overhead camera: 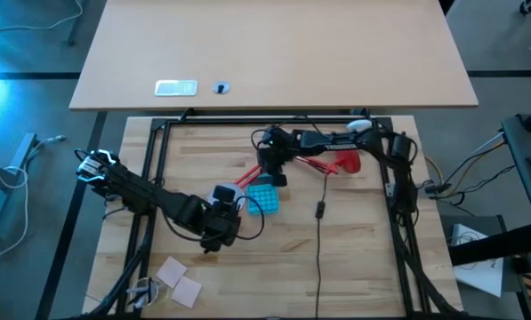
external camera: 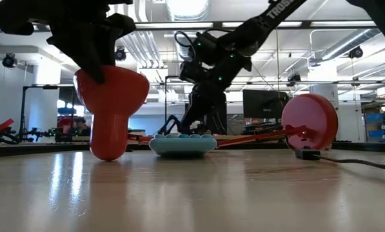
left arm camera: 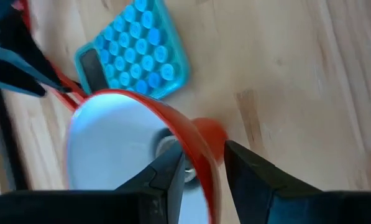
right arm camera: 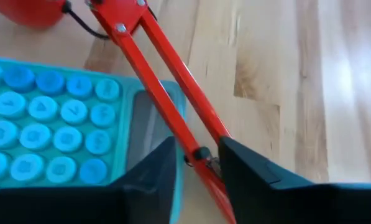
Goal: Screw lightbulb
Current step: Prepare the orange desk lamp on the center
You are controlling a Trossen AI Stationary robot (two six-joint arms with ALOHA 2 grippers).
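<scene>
A red desk lamp lies across the table: round base point(overhead camera: 348, 163) at the right, thin red arm point(overhead camera: 309, 165), and shade point(overhead camera: 222, 195) with a white inside at the middle. My left gripper point(overhead camera: 219, 212) is shut on the shade point(left arm camera: 120, 146), which holds no bulb. My right gripper point(overhead camera: 274, 174) is shut on the lamp's arm point(right arm camera: 173, 74). A small white rounded thing point(overhead camera: 360, 124), the lightbulb as far as I can tell, lies by the table's far edge. My left gripper pinches the shade's wall at the rim point(left arm camera: 204, 158), one finger point(left arm camera: 166, 180) inside the white hollow and one outside. In the low view the shade point(external camera: 111, 109) stands mouth up, its narrow end down at the table. My right gripper has the lamp's thin arm point(right arm camera: 201, 155) between its two fingers, at a joint with a small screw. The fingers come from above, pointing down, and lie across the arm. The arm runs low over the blue calculator's edge.
A blue calculator point(overhead camera: 261, 197) lies flat under the lamp's arm. The lamp's black cord with its switch point(overhead camera: 319, 211) runs toward the near edge. Paper pads point(overhead camera: 181, 280) lie at the near left. Black frame rails point(overhead camera: 154, 169) border the work area.
</scene>
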